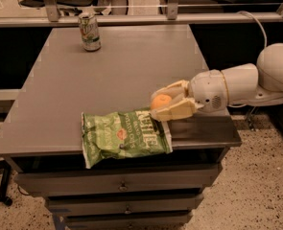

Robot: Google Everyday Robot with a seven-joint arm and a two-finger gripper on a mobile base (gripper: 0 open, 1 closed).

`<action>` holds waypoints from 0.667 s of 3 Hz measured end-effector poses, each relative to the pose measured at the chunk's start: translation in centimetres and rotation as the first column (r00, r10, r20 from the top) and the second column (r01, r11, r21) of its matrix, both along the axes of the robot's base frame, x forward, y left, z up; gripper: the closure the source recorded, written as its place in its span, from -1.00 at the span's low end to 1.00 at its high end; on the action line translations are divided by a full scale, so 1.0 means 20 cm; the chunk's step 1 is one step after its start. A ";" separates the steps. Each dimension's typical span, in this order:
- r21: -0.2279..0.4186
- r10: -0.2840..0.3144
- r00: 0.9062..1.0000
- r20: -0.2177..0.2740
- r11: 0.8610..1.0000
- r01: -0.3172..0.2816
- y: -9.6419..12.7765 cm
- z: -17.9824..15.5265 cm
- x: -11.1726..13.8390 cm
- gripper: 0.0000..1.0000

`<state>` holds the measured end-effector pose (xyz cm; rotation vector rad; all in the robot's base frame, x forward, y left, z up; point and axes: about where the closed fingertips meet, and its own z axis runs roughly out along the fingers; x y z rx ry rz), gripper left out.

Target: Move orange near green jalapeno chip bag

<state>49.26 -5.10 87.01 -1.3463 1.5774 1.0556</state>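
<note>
Hand (155,105) low centre-right, around orange (161,101)

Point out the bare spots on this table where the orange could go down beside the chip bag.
The table is barest in its middle, between the can at the back and the chip bag at the front edge. A narrower strip left of the bag. Crowded: the bag's right end, where the end effector, shut on the orange, hangs.
</note>
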 end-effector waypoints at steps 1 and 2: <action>0.001 0.000 1.000 -0.017 1.000 0.000 -0.02 -0.12 0.02 1.00; 0.002 -0.004 1.000 -0.025 1.000 0.004 -0.06 -0.19 0.05 1.00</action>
